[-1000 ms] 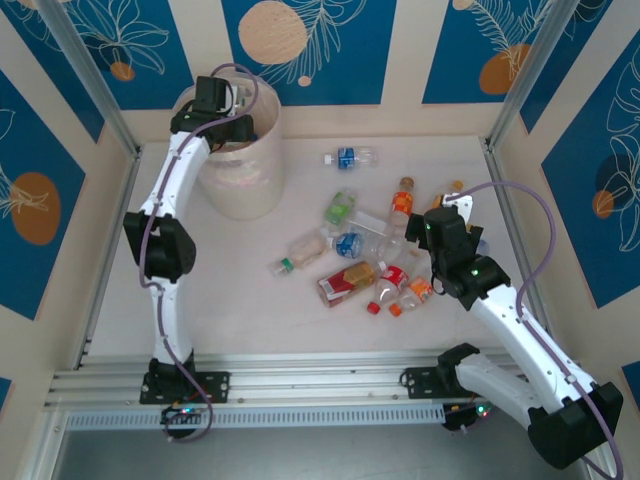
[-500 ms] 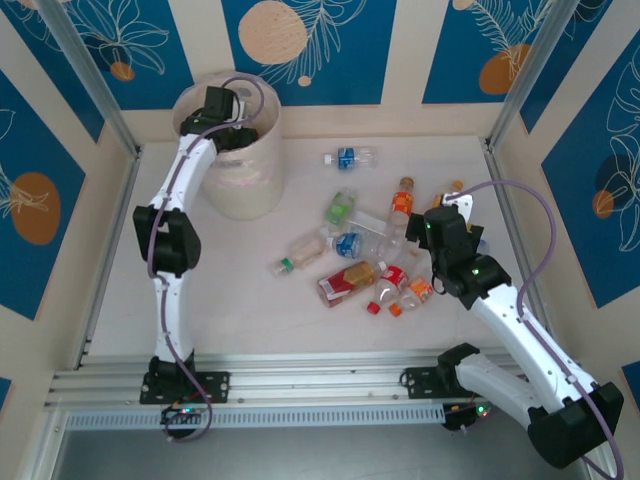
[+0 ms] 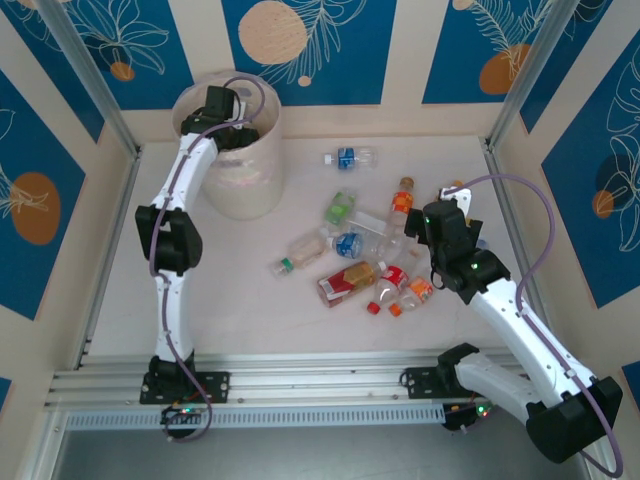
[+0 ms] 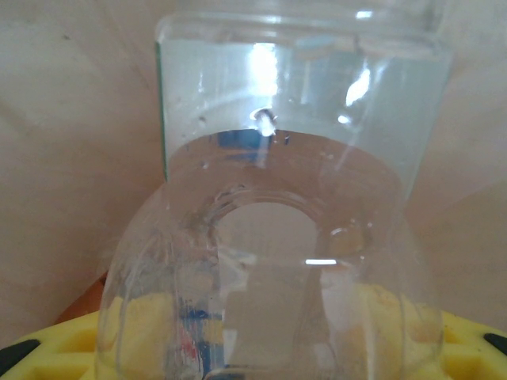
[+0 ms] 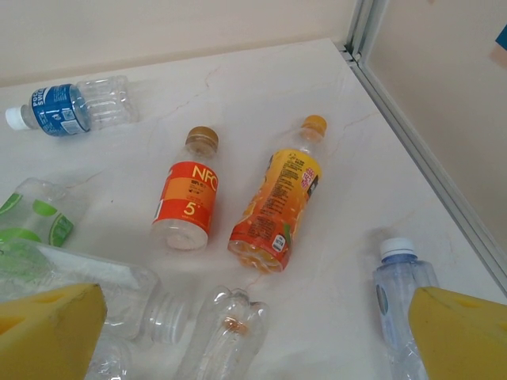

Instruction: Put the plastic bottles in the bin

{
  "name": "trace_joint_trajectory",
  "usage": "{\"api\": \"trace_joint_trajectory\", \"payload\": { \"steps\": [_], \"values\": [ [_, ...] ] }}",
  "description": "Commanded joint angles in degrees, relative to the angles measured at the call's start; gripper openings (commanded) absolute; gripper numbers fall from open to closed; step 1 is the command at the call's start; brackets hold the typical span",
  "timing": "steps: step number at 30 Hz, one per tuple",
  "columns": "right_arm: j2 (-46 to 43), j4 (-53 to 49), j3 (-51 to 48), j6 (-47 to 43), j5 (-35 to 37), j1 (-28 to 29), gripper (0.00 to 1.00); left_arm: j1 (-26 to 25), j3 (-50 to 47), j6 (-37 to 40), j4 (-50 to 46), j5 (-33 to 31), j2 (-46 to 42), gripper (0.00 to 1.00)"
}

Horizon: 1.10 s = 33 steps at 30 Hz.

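Right gripper (image 5: 253, 336), wide open, nearly still above loose bottles; left gripper (image 4: 253, 352) clasps clear bottle (image 4: 293, 158).

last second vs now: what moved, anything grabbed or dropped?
The left gripper, clamped on a clear plastic bottle, shifted slightly right over the tall translucent pale-pink bin, then held. The open right gripper barely moved. Nothing was grabbed or released. The loose bottles on the table lie as before.
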Motion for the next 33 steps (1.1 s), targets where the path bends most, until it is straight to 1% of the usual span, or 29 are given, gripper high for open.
{"api": "trace_joint_trajectory", "payload": {
  "steps": [1,7,19,22,33],
  "values": [
    [0.0,0.3,1.5,-0.8,1.9,0.3,0.99,0.7,-0.5,0.3,-0.2,1.9,5.2,0.48],
    [0.0,0.8,1.4,-1.1,2.0,0.3,0.99,0.7,-0.5,0.1,-0.3,1.9,6.0,0.51],
    [1.1,1.7,1.7,-1.4,1.9,0.3,0.99,0.7,-0.5,0.5,-0.8,1.0,7.3,0.53],
    [1.4,1.9,1.5,-1.2,1.9,0.3,0.99,0.7,-0.5,0.6,-0.9,1.0,7.5,0.57],
    [0.3,1.4,0.8,-0.6,2.4,0.3,0.99,0.7,-0.5,1.1,-1.4,0.4,6.7,0.65]
  ]
}}
